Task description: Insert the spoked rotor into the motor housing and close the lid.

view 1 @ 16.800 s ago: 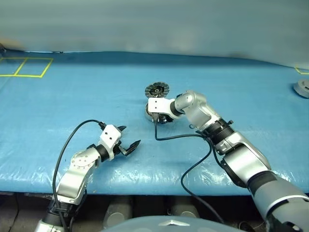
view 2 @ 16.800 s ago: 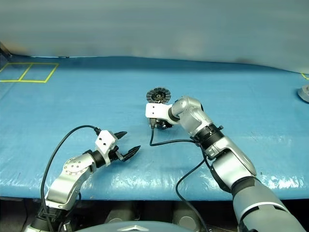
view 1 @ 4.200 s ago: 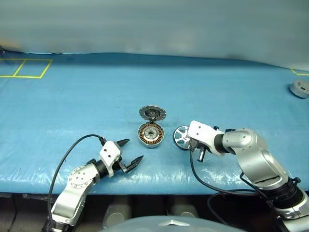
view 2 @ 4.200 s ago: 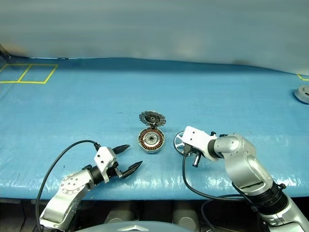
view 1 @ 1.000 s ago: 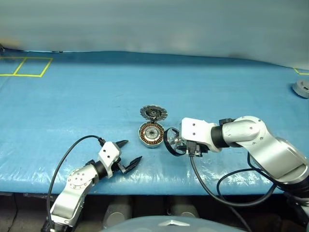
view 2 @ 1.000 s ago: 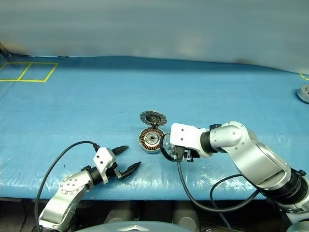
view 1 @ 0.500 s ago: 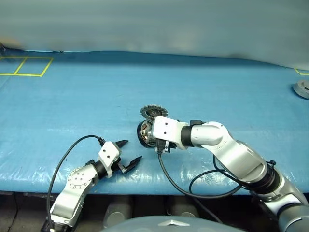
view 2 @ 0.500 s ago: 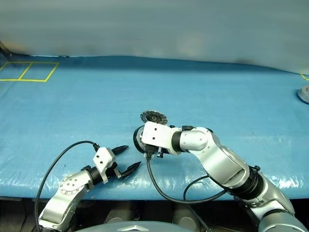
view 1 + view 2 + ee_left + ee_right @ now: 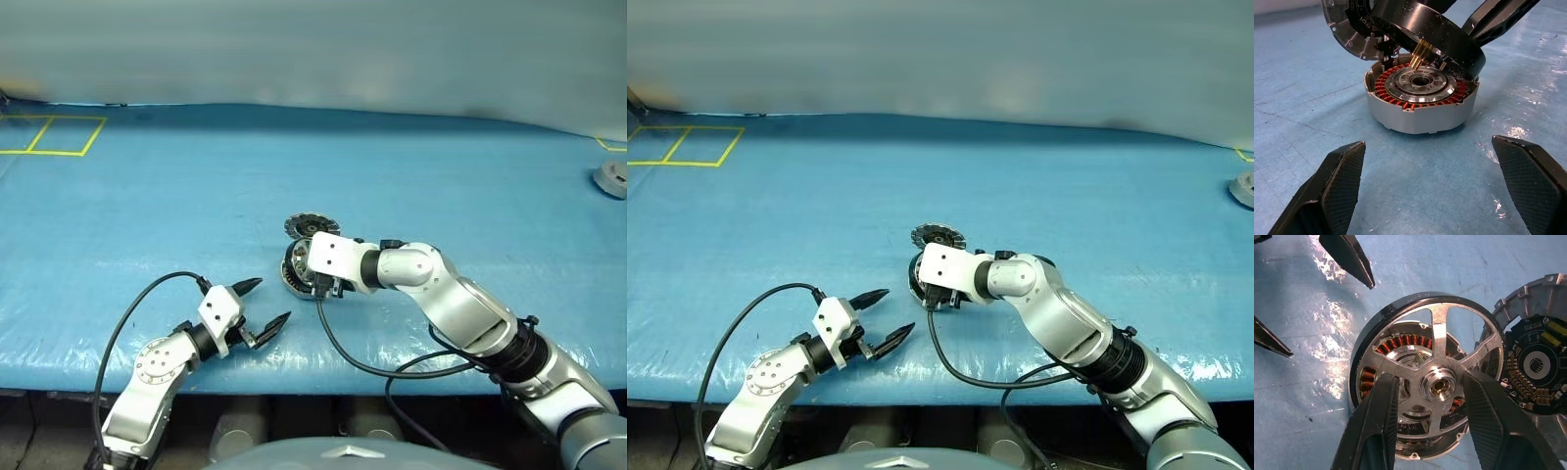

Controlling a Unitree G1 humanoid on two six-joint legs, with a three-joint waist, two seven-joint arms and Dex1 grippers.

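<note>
Rotor, the dark six-spoked wheel with silver rim [image 9: 1427, 382], is gripped across its hub by the right claw [image 9: 1432, 431] and hangs tilted just above the round silver-grey motor housing with copper windings [image 9: 1420, 105], at centre of the blue table [image 9: 147, 196] in the head views. Risk: tilted rim catches the housing wall or windings and jams. Ribbed silver lid [image 9: 1533, 364] stands open just beside the housing and could get knocked. Left claw [image 9: 263, 305] gapes wide, empty, lower left.

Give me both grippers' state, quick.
Left gripper: open, empty.
Right gripper: shut on the spoked rotor, over the motor housing.
</note>
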